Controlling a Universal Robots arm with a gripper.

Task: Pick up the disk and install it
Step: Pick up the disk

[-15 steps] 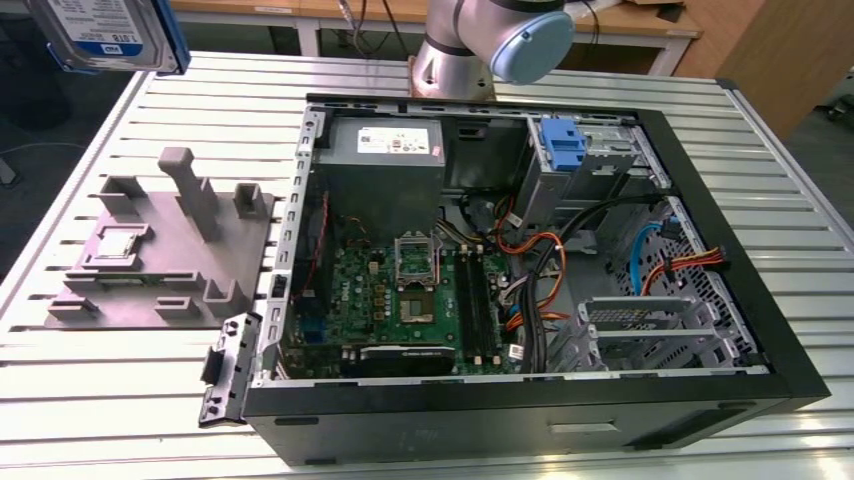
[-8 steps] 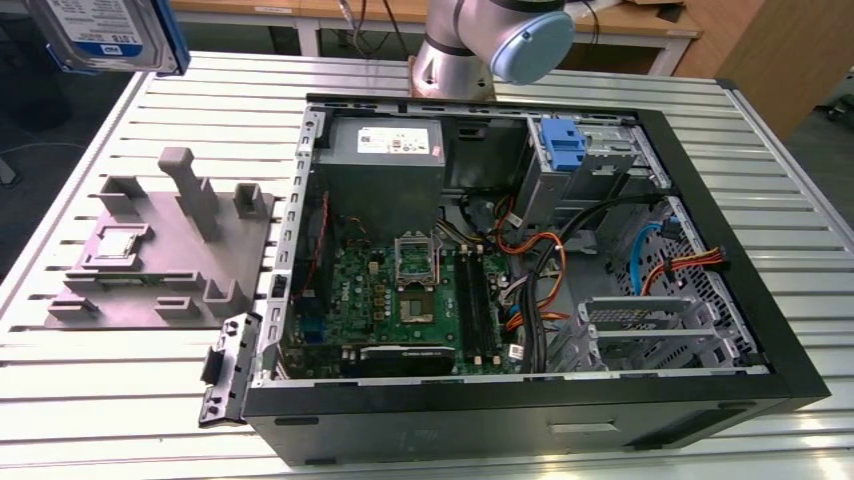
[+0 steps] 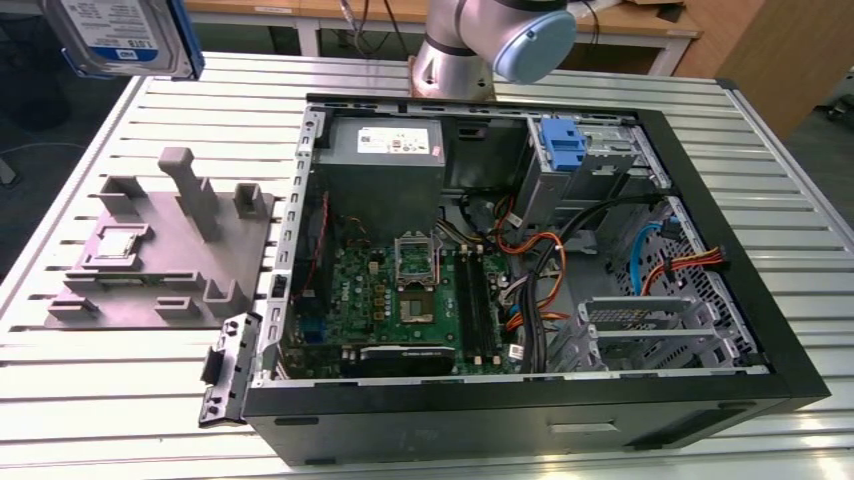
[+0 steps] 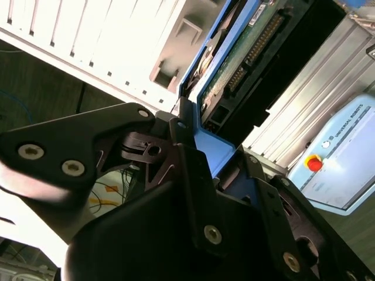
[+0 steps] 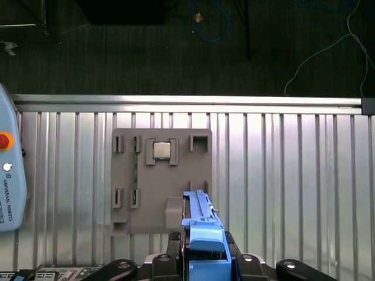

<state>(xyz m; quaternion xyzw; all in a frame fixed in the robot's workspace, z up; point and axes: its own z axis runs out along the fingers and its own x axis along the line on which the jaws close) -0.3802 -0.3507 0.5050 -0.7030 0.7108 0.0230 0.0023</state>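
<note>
The black tool (image 5: pixel 206 263) clamps the blue plastic frame (image 5: pixel 202 234) of the flat silver-grey disk (image 3: pixel 118 35), hanging high above the grey plastic stand (image 3: pixel 160 250) on the slatted metal worktop (image 3: pixel 107 400); a firm, square hold should prevent twisting.

The silver disk (image 3: pixel 120 35), blue-framed and labelled, is held aloft on edge in the claw (image 5: pixel 205 260).
</note>
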